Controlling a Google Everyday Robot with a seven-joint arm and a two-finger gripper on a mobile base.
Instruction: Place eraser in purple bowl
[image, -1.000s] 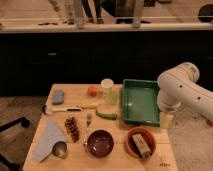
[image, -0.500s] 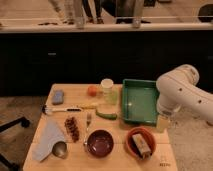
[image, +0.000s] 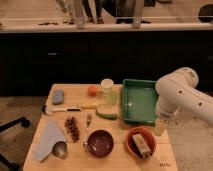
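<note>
Though near gripper (image: 160, 129), eraser (image: 141, 144) axis diagonal.

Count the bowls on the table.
2. The purple bowl sits front centre; the orange-red bowl is to its right, holding the eraser. The gripper hangs by the green tray's front right corner. No others seem hidden.

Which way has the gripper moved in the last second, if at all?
Yes: the gripper has shifted slightly beside the near corner of the green tray, nearer the orange bowl holding the eraser.
</note>
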